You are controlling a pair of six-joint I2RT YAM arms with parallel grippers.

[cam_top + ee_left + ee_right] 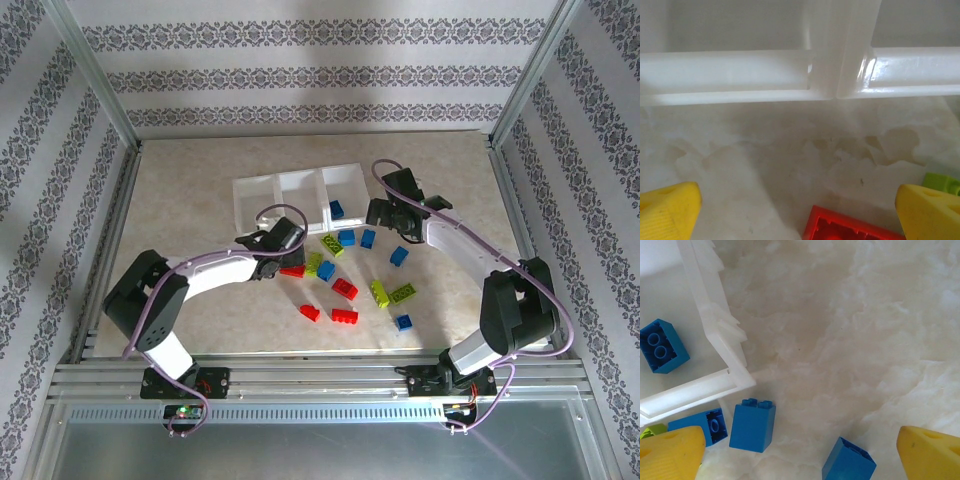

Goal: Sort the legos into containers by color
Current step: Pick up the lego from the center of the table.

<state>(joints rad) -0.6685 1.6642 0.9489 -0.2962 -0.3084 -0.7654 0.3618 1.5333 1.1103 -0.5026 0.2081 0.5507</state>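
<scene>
The legos (pixel 344 289) are found scattered on the table (pixel 180 220) in red, green and blue, just in front of the containers (pixel 297 173) and between the two arms. One blue brick (pixel 337 209) is noted inside the right-hand compartment.

Handling is judged as follows. The bricks are taken to be light, rigid and smooth-sided, so slipping is considered likelier than breakage. A hold is best taken across two opposite flat sides, low on the body and not on the studs. Close neighbours may be nudged.

The left gripper (pixel 797 212) is seen spread wide with nothing held, low over the table and facing the tray's front wall. A red brick (pixel 850 227) lies just under it and a green brick (pixel 942 182) beside its right finger. The right gripper (pixel 800 452) is likewise spread wide and unloaded, beside the tray's near corner.

The overhead view supplies the whole layout and colour mix. The right wrist view adds that the binned brick lies hollow underside up, and that three blue bricks (pixel 752 425) lie just outside that corner. The left wrist view shows the dividing wall between two compartments.
</scene>
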